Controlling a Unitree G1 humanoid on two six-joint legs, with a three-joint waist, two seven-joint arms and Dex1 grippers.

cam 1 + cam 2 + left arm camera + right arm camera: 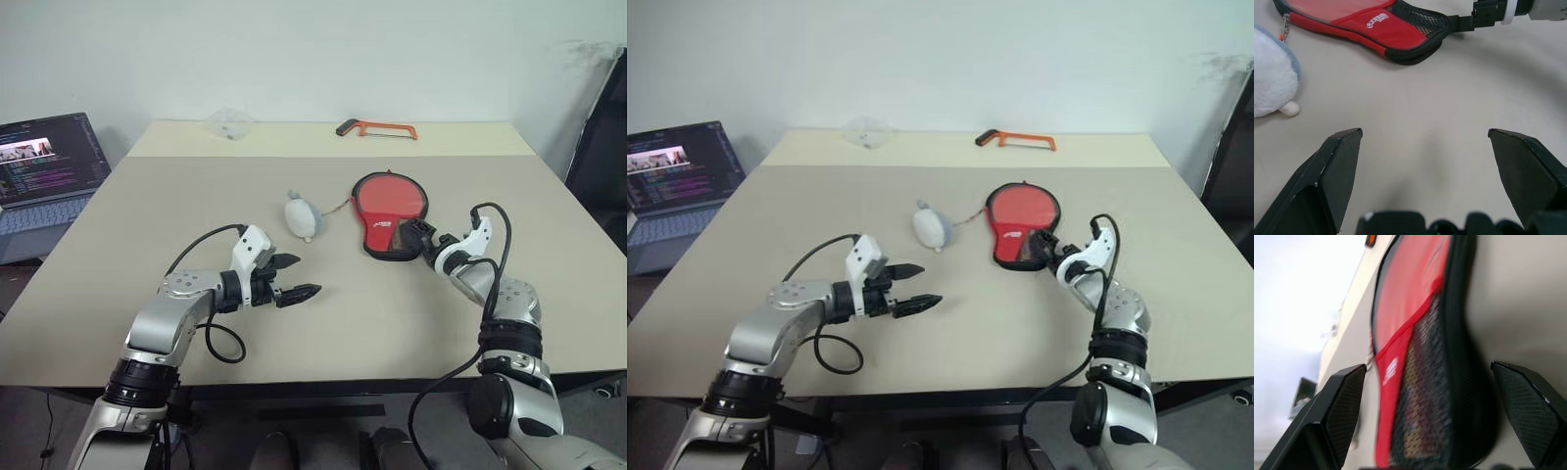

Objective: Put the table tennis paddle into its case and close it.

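A beige table (323, 323) stands against a white wall (313, 49); a laptop (44, 166) sits off the table's left edge. The left gripper (297, 277) and right gripper (419, 238) both have fingers apart, the right at the case (389, 213).

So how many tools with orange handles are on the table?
1: the orange-framed metal hacksaw lies at the far edge of the beige table, beyond the red, paddle-shaped zip case. None seem hidden.
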